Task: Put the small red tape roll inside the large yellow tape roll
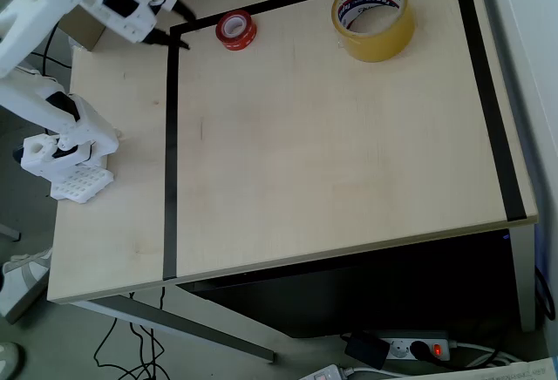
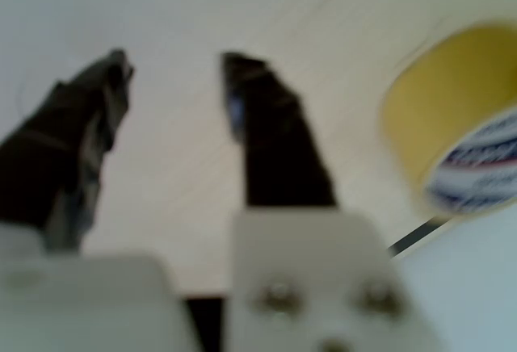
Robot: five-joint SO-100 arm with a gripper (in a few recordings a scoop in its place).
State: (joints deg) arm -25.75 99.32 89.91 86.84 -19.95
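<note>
White arm (image 1: pixel 61 5) is reaching in from the far left corner in the overhead view. Gripper (image 2: pixel 174 65) is hanging with jaws apart, dark fingers (image 2: pixel 275 138) gripping nothing.

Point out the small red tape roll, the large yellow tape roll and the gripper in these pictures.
small red tape roll (image 1: pixel 235 30): overhead view, on its red ring.
large yellow tape roll (image 1: pixel 381 38): overhead view, on its yellow outer wall.
gripper (image 2: pixel 174 98): wrist view, midway between its dark fingertips.
</note>
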